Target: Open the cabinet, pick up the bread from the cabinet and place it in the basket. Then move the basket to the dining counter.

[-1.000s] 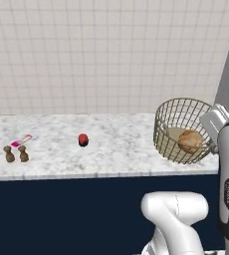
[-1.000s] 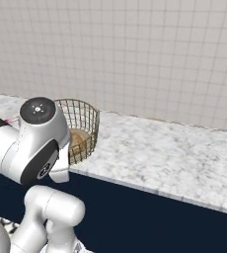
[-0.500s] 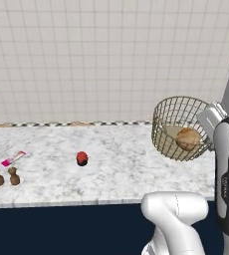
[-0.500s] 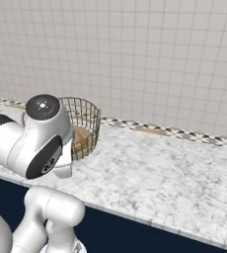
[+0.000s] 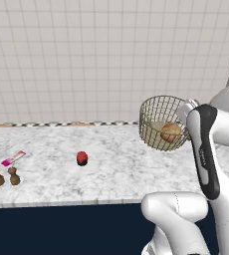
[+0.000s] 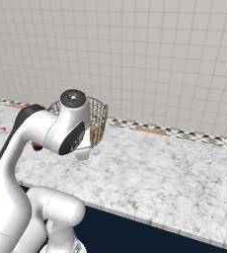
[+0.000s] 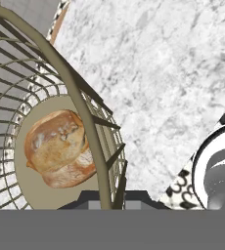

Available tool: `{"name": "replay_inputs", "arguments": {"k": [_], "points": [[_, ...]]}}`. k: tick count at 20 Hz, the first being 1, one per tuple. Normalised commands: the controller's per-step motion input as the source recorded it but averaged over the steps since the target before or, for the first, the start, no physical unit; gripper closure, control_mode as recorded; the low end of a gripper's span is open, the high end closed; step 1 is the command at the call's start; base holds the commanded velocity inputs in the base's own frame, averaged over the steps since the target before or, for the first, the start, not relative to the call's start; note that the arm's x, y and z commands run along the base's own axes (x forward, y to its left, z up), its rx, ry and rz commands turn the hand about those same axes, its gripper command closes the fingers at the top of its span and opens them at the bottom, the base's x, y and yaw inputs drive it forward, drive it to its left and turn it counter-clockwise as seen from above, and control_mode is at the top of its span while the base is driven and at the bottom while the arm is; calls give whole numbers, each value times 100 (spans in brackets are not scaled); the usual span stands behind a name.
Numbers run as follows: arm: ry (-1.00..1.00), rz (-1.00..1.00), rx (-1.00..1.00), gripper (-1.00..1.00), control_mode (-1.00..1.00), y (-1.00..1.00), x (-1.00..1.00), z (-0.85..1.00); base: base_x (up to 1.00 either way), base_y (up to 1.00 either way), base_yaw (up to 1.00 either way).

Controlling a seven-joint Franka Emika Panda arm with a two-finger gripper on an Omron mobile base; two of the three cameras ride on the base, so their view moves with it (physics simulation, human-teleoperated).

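Since a second ago our base has driven closer to the dining counter [image 5: 111,169], so more of the marble shows, while we keep the basket [image 5: 161,124] raised and tilted above its right part. Our gripper [image 7: 109,197] has its jaws nearly shut on the basket's rim and thin handle, with the bread [image 7: 59,147] lying on the basket's floor. To the left on the counter sit a small red and black object [image 5: 81,158] and two brown shakers [image 5: 5,176].
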Motion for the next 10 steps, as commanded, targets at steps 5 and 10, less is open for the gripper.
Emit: {"name": "replay_inputs", "arguments": {"k": [5, 10], "points": [[7, 14, 0, 100, -100, -16, 100, -64, 0, 0, 0], [1, 15, 0, 100, -100, -21, 100, -45, 0, 0, 0]]}}
